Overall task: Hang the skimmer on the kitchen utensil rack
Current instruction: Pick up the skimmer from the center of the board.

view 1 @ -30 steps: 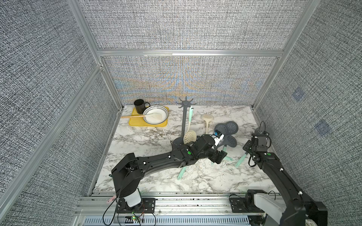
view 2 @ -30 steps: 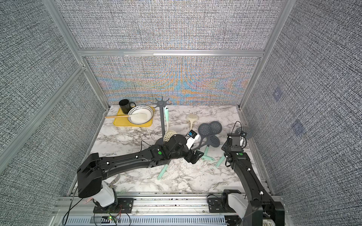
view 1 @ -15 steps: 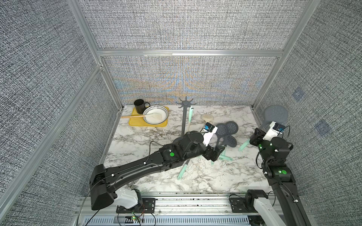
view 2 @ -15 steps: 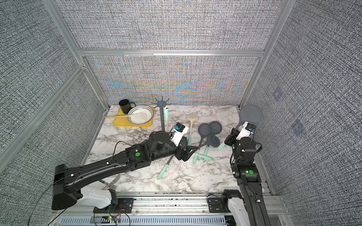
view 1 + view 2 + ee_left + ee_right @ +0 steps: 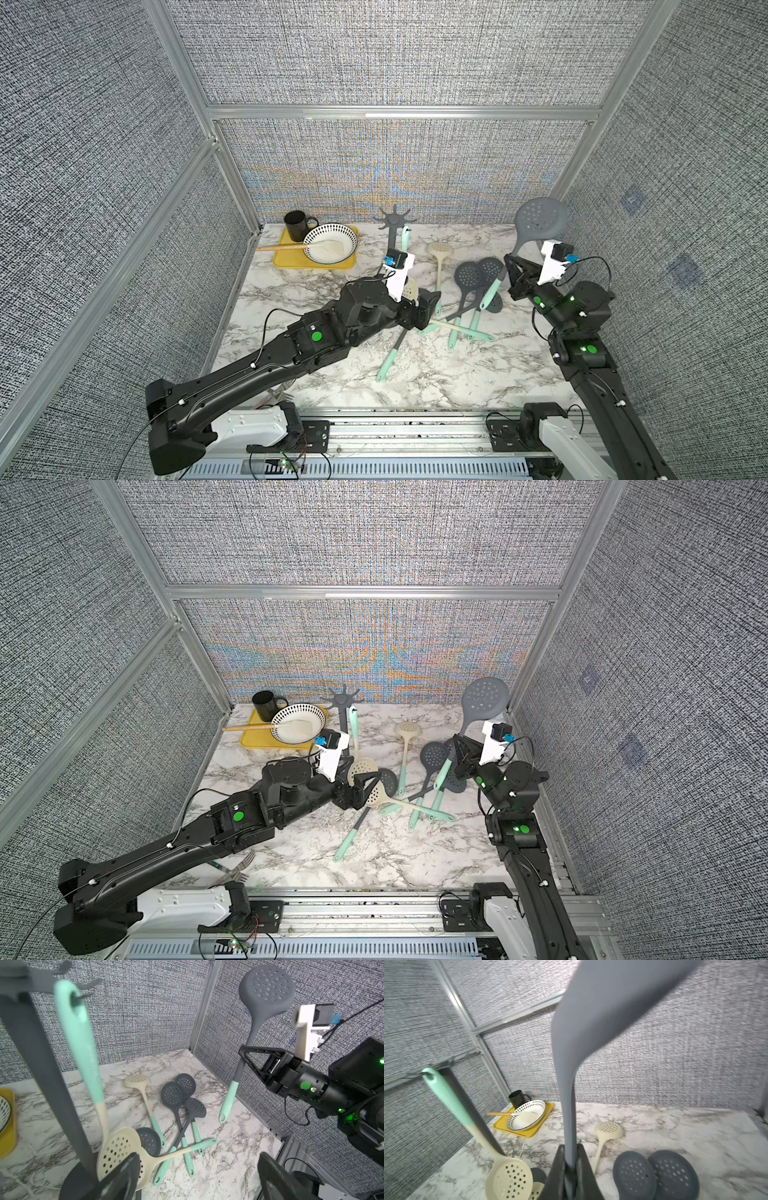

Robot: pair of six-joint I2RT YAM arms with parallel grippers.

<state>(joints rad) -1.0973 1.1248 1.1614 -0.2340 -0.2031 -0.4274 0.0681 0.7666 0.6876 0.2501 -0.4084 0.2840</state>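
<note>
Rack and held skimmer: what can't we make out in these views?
Rack base: both top views, behind the left arm.
Rack crown: left wrist view, blurred, cut by the top edge.
Held skimmer head: right wrist view, blurred, cut by the top edge; handle end below the fingers.
Forks: top view, partly under the left arm.

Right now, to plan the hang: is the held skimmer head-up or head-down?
Head-up: the skimmer has its head above the right gripper, jaws clamping its stem, mint handle below.

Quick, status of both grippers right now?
Left gripper: open, holding nothing.
Right gripper: shut on the grey skimmer, gripped by its handle, head up.
</note>
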